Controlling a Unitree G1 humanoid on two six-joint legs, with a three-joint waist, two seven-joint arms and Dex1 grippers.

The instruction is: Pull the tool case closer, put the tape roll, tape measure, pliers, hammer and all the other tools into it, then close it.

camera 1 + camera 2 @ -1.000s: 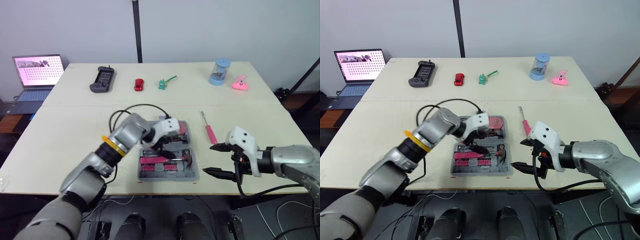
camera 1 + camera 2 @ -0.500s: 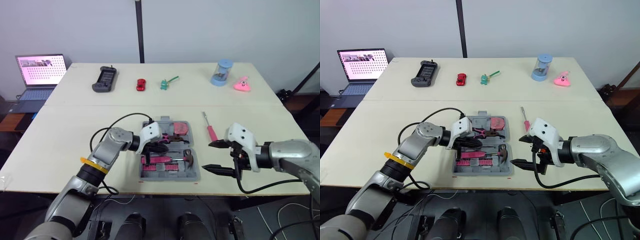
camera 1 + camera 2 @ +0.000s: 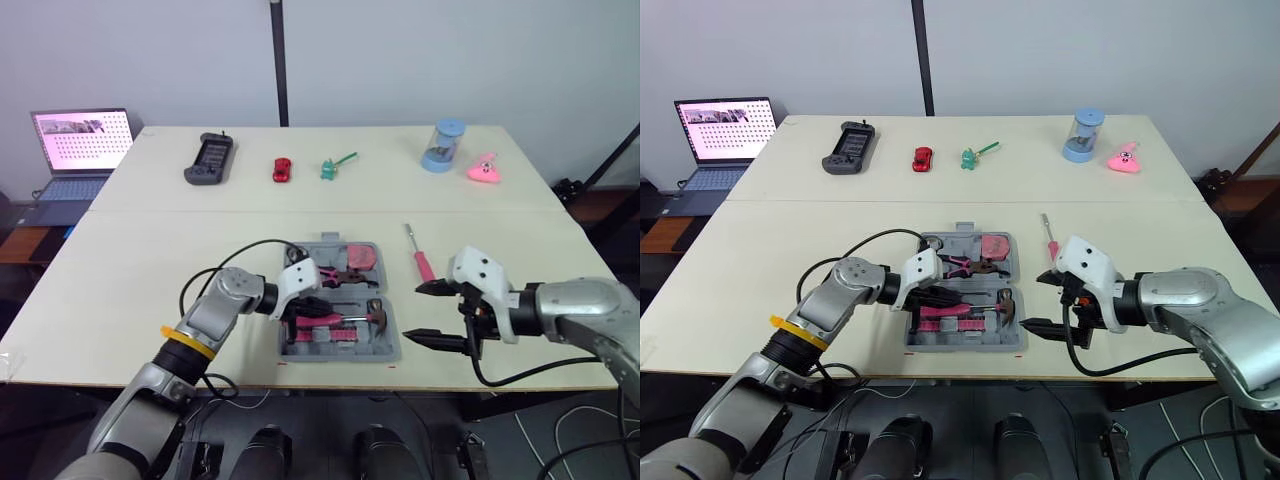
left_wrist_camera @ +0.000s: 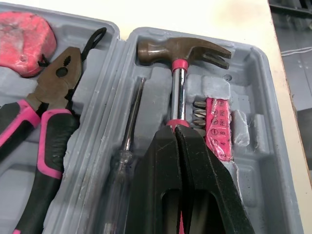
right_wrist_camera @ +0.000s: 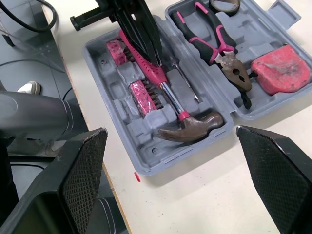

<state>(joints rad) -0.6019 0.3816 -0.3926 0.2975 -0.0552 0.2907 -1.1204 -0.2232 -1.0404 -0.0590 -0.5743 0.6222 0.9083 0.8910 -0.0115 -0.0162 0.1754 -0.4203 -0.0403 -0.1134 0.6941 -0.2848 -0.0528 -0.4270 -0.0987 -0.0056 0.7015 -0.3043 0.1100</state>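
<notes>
Grey plastic tool case (image 3: 345,355) lies open at lower centre, holding a pink-handled hammer (image 4: 178,53) and pliers (image 4: 46,102). The left gripper (image 4: 176,129) is closed above the hammer's handle. The right gripper (image 3: 415,312) gapes wide at the case's right, near a pink-handled screwdriver (image 3: 418,258).

The left arm (image 3: 215,315) was bent at the elbow, its forearm angled forward and inward. The left gripper (image 4: 176,127) sat low, its fingers pressed together at the tips. The right arm (image 3: 575,305) stretched inward, and the right gripper (image 3: 414,313) pointed left with its fingers spread wide.
</notes>
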